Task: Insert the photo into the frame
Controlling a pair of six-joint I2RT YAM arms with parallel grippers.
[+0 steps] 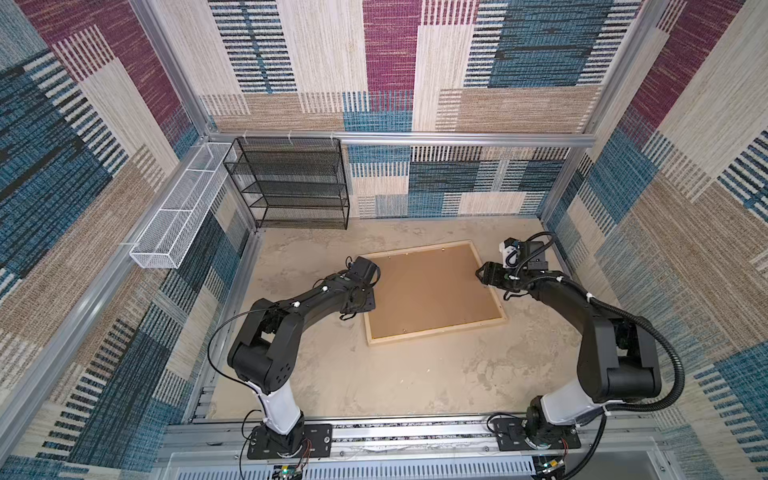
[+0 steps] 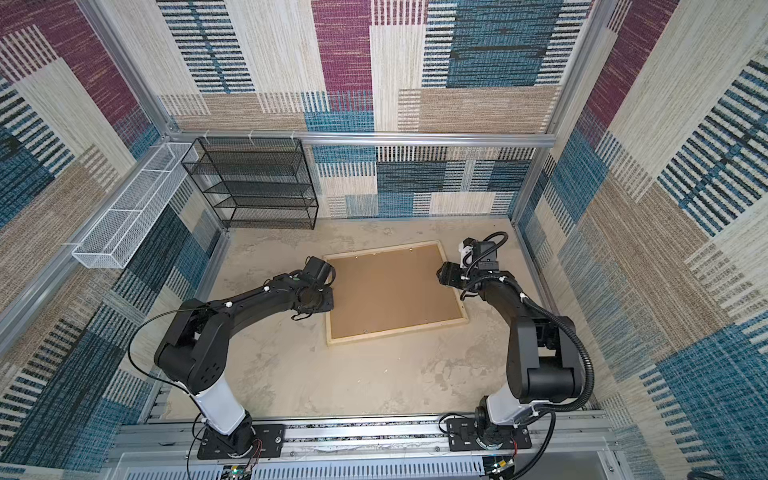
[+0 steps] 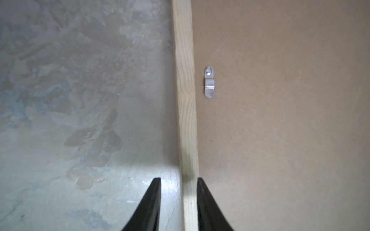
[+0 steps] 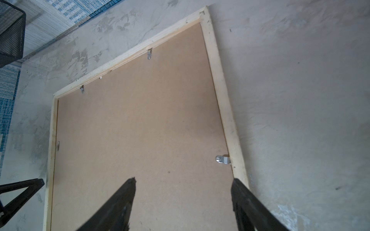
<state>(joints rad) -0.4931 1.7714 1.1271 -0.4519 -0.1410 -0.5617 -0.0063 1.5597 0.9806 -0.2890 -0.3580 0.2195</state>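
Robotics lab test cell: aluminium profiles (image 1: 457, 139) box in a plaster-look tabletop (image 1: 374, 374). Patchwork carpet (image 1: 390, 50) lines the walls behind the black mesh rack (image 1: 289, 183). Opposite that rack, left arm (image 1: 291, 307) and right arm (image 1: 602, 332) bolt onto a rail (image 1: 415, 434).

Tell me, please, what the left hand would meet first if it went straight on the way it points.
Probably the pale wooden frame: the left hand straddles its rail, table on one side, brown backing board on the other; depth is unclear.

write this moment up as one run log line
stage: frame back-up on table, backing board in it, photo not in view | left gripper: closing, astride frame rail | right gripper: open, at opposite rail
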